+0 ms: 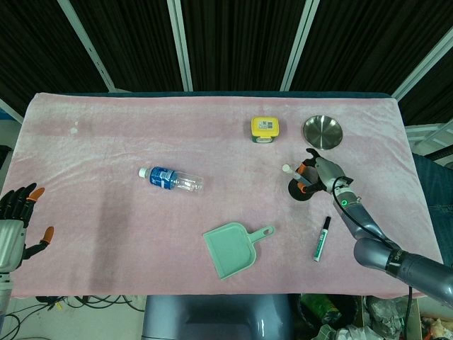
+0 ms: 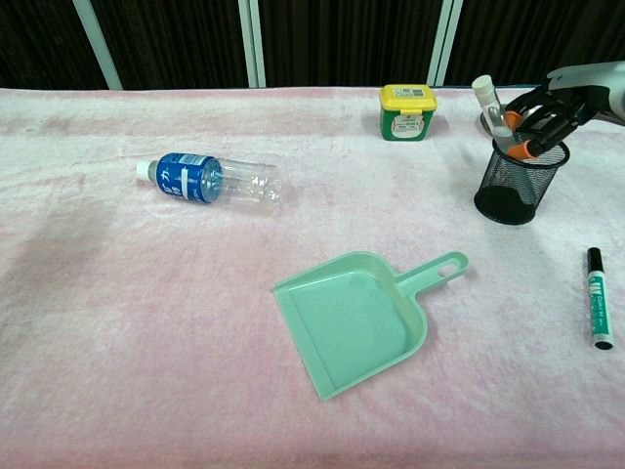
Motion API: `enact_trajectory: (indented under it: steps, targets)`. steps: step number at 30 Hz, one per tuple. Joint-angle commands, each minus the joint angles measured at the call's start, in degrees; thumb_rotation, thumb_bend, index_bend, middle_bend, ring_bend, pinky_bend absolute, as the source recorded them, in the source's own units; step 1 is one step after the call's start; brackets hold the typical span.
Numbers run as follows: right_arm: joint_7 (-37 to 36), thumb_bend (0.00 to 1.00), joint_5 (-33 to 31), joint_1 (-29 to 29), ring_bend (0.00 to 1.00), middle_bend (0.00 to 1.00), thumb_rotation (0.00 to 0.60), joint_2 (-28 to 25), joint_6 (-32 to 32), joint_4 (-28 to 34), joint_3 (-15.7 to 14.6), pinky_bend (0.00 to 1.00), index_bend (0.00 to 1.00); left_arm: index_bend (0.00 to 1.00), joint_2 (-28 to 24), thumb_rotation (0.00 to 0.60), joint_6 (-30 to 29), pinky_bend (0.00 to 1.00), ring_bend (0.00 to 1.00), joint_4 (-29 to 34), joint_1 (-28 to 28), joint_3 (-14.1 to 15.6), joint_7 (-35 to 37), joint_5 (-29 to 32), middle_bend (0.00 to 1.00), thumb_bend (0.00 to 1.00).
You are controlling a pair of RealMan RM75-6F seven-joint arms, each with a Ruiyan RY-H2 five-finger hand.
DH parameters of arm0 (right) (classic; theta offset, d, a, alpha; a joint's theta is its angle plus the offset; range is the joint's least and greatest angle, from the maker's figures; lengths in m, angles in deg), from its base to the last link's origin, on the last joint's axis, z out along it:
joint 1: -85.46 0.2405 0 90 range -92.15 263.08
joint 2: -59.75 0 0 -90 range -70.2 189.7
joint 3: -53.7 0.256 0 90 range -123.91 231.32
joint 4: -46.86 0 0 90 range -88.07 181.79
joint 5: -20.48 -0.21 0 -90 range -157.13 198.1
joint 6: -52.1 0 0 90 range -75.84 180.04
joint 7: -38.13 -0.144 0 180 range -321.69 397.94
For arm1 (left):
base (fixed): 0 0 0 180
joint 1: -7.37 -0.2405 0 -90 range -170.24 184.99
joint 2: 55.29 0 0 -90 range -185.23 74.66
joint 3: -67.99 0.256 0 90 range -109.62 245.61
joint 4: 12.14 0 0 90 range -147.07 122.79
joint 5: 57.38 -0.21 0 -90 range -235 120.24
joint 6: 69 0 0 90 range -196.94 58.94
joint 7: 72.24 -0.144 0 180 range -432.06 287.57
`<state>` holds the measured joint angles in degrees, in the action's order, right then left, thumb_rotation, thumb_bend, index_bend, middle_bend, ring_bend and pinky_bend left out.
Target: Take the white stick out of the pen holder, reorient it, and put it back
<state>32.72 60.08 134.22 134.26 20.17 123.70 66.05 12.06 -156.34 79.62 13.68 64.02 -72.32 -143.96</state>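
The white stick [image 2: 487, 102] stands tilted in the black mesh pen holder [image 2: 518, 188], its capped top leaning left above the rim. My right hand [image 2: 549, 102] reaches in from the right over the holder, and its orange fingertips [image 2: 515, 119] close on the stick just above the rim. The head view shows the same: the stick [image 1: 289, 170] pokes out left of the holder [image 1: 302, 191], with my right hand [image 1: 323, 173] over it. My left hand [image 1: 17, 218] hangs off the table's left edge, fingers spread and holding nothing.
A green-and-black marker [image 2: 598, 298] lies near the holder at the front right. A green dustpan [image 2: 356, 320] sits front centre, a water bottle [image 2: 215, 181] lies at the left, and a yellow-lidded jar [image 2: 407, 111] and a steel bowl [image 1: 323, 132] stand behind the holder.
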Motion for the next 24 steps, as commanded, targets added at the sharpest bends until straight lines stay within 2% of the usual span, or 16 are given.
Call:
enact_trajectory:
  steps: [1,24]
  targets:
    - [-0.3,0.26,-0.1,0.0,0.13,0.03,0.6,-0.1,0.2,0.1,0.2,0.14,0.5,0.09,0.0,0.6,0.0,0.0,0.0,0.0,0.0,0.0,0.0,0.0,0.05,0.38]
    - [-1.8,0.26,0.2,-0.2,0.13,0.03,0.6,-0.2,1.0,-0.2,0.7,0.14,0.51,0.09,0.0,0.6,0.0,0.0,0.0,0.0,0.0,0.1,-0.1,-0.1,0.05,0.38]
